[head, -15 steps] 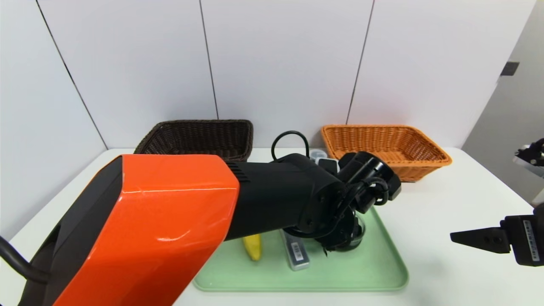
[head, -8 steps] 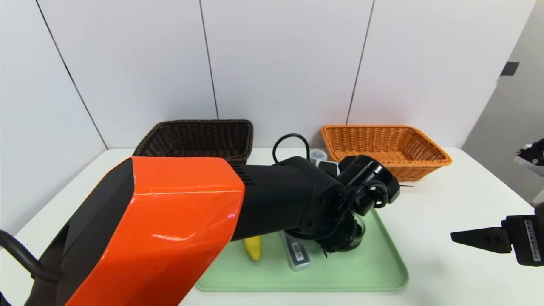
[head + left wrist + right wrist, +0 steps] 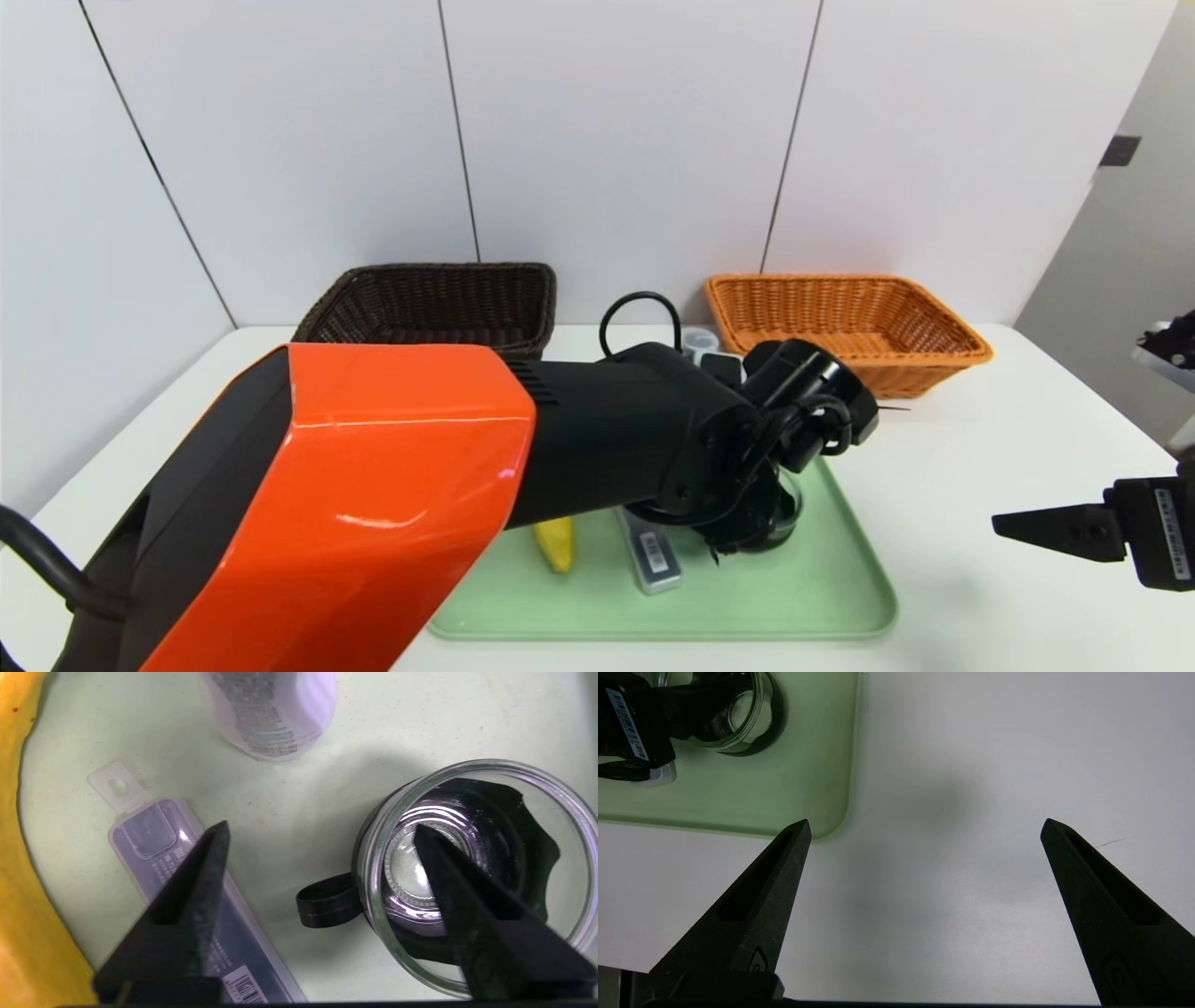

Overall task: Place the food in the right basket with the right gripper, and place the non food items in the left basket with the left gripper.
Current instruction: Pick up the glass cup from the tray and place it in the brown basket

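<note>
Fingertips of the left gripper point(image 3: 322, 826) show plainly in the left wrist view, spread open over the green tray point(image 3: 766, 607); the head view has them behind the left arm point(image 3: 597, 439). One tip crosses over the mouth of the glass cup point(image 3: 504, 812), the other over the grey case point(image 3: 149, 833); whether either touches, I cannot tell. The cup's loop handle sits between the tips.

On the tray, the banana point(image 3: 28, 882) lies beside the case, its body mostly hidden from the head camera. The white bottle point(image 3: 275, 714) is toward the tray's far side, its clear cap visible only in the head view.

Beyond the tray, the dark brown basket point(image 3: 439, 308) is at far left and the orange-tan basket point(image 3: 840, 317) at far right, both woven wicker with flared sides. The cup is smooth, round and clear with black patches; the case is slim, hard plastic.

The right gripper point(image 3: 927, 821) hangs wide open and holds nothing, right of the tray over smooth white table point(image 3: 924, 933). Bare tray floor separates the cup from the tray's raised right edge, and another strip separates case and banana.
</note>
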Robot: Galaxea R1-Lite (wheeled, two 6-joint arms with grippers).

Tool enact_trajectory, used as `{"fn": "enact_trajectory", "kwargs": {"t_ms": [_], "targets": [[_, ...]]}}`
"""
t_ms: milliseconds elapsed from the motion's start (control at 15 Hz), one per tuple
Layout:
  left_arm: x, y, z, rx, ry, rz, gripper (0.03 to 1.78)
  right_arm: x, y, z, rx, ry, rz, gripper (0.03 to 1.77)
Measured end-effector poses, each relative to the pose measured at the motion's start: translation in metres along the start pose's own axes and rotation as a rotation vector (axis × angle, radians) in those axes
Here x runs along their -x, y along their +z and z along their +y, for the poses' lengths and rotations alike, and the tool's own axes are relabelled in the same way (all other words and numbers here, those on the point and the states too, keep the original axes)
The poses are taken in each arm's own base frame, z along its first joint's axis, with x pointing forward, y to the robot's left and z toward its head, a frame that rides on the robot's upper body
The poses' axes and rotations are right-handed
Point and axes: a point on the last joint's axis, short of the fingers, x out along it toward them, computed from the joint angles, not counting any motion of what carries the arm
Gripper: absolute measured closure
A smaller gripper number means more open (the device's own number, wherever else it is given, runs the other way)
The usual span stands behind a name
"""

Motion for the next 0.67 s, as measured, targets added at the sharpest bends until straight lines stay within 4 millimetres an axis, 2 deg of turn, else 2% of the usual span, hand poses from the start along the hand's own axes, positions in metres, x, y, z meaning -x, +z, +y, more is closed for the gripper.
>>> {"fn": "enact_trajectory", "kwargs": {"t_ms": [333, 400, 467, 667], "targets": [[0.0023, 0.0014, -0.0004, -0.007, -0.007, -0.008, 1.09, 0.0001, -0.0005, -0.0001, 0.0, 0.0, 0.0, 0.1], [0.0026, 0.0016, -0.0004, -0.006, -0.007, -0.009, 1.58, 0.0001, -0.0005, -0.0001, 0.0, 0.0, 0.0, 0.1], [0.004, 0.0028, -0.0004, -0.003, -0.01, -0.015, 1.72, 0.0001, -0.0005, -0.0001, 0.0, 0.0, 0.0, 0.1], [0.0065, 0.0023, 0.0003, -0.008, -0.009, -0.007, 1.72, 0.0002, -0.0005, -0.0003, -0.001, -0.001, 0.0, 0.1]]}}
